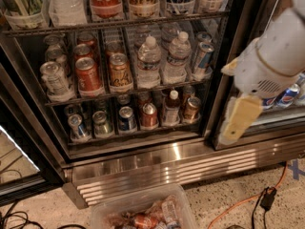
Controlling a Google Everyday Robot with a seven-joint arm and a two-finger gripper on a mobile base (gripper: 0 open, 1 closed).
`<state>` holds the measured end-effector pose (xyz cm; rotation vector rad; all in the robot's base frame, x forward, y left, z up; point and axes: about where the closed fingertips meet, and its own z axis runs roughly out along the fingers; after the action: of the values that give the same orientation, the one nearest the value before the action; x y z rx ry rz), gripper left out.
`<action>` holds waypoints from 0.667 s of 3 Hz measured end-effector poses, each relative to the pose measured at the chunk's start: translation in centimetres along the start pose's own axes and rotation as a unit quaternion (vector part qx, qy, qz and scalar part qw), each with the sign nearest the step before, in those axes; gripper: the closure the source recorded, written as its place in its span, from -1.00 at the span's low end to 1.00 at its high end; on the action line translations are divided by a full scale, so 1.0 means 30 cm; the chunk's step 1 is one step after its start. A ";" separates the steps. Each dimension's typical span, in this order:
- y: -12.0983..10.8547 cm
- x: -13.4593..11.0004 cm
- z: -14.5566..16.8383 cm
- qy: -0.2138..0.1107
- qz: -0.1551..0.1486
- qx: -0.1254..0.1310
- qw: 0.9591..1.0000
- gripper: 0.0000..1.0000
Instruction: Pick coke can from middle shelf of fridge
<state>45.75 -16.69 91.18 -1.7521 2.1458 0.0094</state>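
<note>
Room: a speckled floor runs up to the fridge (167,168), whose steel louvered base faces me. A clear plastic tub (102,213) of cans sits near, and an orange cable (238,203) trails at the right.
Fingers: the pale yellow fingers (240,120) stand spread apart with nothing between them.
Gripper: the gripper (225,106) hangs in front of the black door post at the right of the open compartment. It is out in the room, not inside the racks.
Coke can: the coke can (88,75) stands upright at the front of its lane on the middle shelf (138,89), towards the left. It is well apart from the fingers, to their left, a little higher in the view and farther back.
Neighbours: an orange-brown can (119,72) stands just to its right and a silver can (55,80) to its left. Between the red can and the fingers are two water bottles (148,61) and a tilted can (202,58).
Done: the compartment looks open, with no glass that I can see in front of the cans, and the hand is empty and ready.
Left: nearly everything, I'd say. That means reaching left across the shelf front, going in over the rail, closing on the red can and drawing it out.
</note>
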 end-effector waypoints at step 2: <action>0.045 -0.118 0.150 -0.081 0.000 -0.025 0.996 -1.00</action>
<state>46.29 -11.99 87.68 -1.7162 2.0446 0.2006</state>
